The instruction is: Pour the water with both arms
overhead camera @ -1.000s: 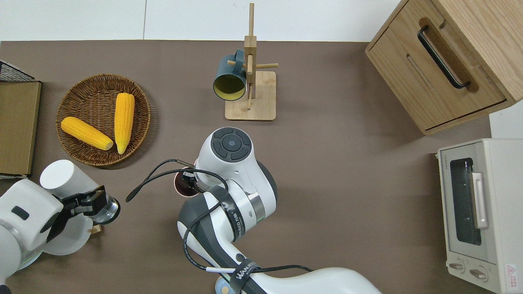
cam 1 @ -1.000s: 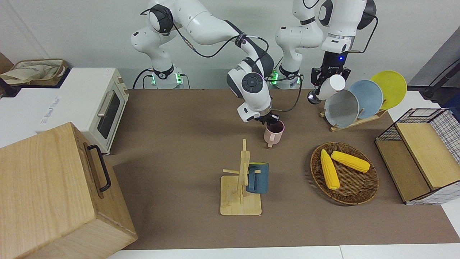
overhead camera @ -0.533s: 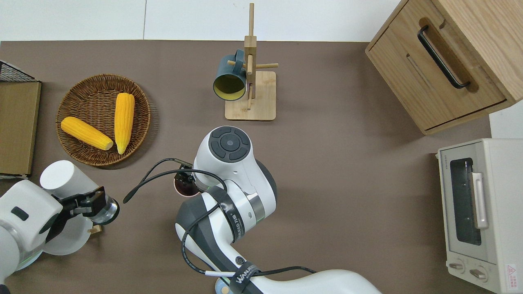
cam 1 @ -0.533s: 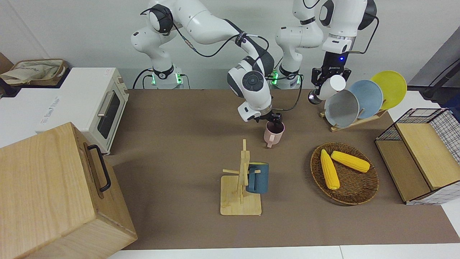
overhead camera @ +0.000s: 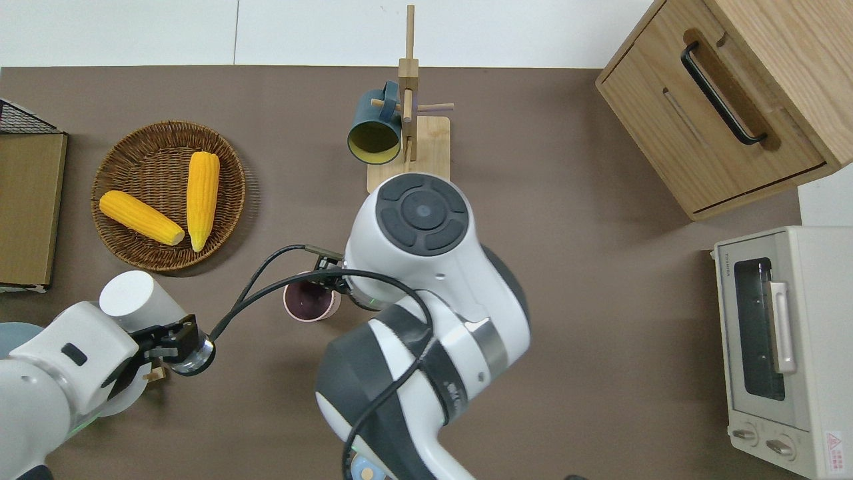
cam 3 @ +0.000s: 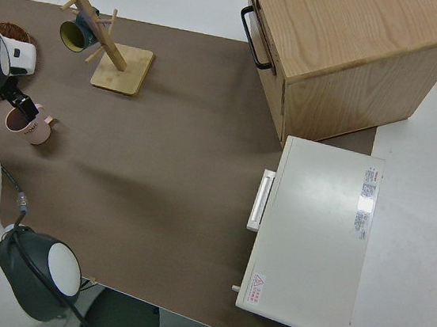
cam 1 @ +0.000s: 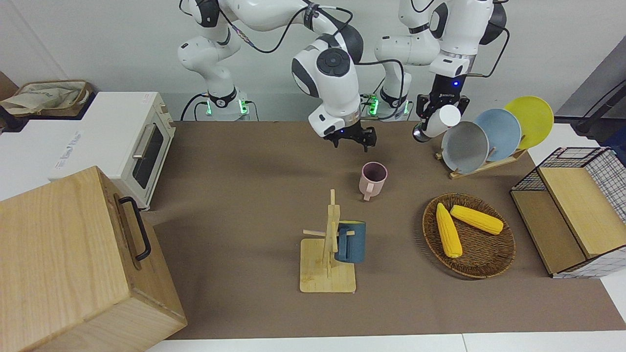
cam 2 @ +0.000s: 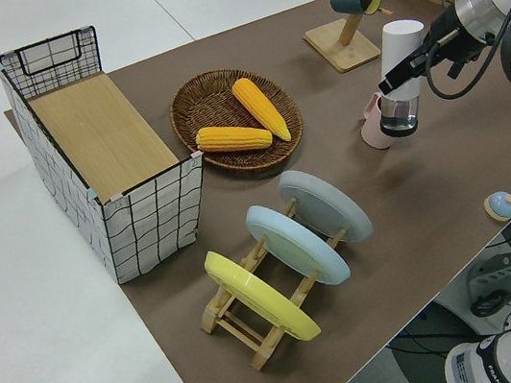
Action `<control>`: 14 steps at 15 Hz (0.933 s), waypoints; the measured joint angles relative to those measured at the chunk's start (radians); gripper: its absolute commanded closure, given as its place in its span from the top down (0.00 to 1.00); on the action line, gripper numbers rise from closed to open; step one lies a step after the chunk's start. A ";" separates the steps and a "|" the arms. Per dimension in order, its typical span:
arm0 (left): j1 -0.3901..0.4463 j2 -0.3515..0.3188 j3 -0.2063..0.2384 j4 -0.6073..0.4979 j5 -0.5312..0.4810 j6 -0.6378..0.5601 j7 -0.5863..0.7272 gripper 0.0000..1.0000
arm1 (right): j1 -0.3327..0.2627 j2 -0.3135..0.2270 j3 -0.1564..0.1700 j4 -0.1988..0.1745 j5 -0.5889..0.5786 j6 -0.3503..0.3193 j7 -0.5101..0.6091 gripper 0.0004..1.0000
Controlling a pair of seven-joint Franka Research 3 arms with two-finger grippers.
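Note:
A pink mug (cam 1: 373,178) (overhead camera: 310,303) stands upright on the brown table mat, its handle turned away from the robots. My right gripper (cam 1: 354,141) hangs open and empty in the air, over the mat by the mug's robot-side rim; in the overhead view the arm's wrist hides it. My left gripper (cam 1: 438,108) (overhead camera: 168,333) (cam 2: 413,69) is shut on a white bottle (cam 1: 444,119) (overhead camera: 135,298) with a clear glass base. It holds the bottle tilted over the mat, between the plate rack and the mug.
A wooden mug tree (cam 1: 328,254) carrying a blue mug (cam 1: 350,242) stands farther out than the pink mug. A wicker basket (cam 1: 481,256) holds two corn cobs. Toward the left arm's end are a plate rack (cam 1: 489,134) and a wire crate (cam 1: 572,210). A toaster oven (cam 1: 142,142) and a wooden cabinet (cam 1: 73,264) fill the right arm's end.
My right gripper has let go of the pink mug, opened and risen clear of it. The left gripper has carried the bottle a little toward the mug.

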 measured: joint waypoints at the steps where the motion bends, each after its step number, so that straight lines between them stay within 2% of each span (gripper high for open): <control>1: -0.016 -0.006 -0.002 -0.012 -0.007 0.000 0.000 0.00 | -0.027 -0.030 -0.001 0.001 -0.011 -0.033 -0.029 0.99; 4: -0.056 -0.039 -0.010 -0.056 -0.020 0.000 0.000 0.00 | -0.109 -0.108 -0.003 0.002 -0.076 -0.098 -0.131 0.99; 6: -0.091 -0.062 -0.011 -0.084 -0.024 0.000 0.000 0.00 | -0.154 -0.140 -0.004 0.001 -0.121 -0.127 -0.203 0.99; 11: -0.182 -0.075 -0.013 -0.121 -0.033 0.000 -0.005 0.00 | -0.259 -0.171 -0.005 0.000 -0.177 -0.204 -0.386 0.99; 14: -0.220 -0.075 -0.015 -0.134 -0.055 0.000 -0.007 0.00 | -0.350 -0.200 -0.007 0.000 -0.199 -0.256 -0.539 0.99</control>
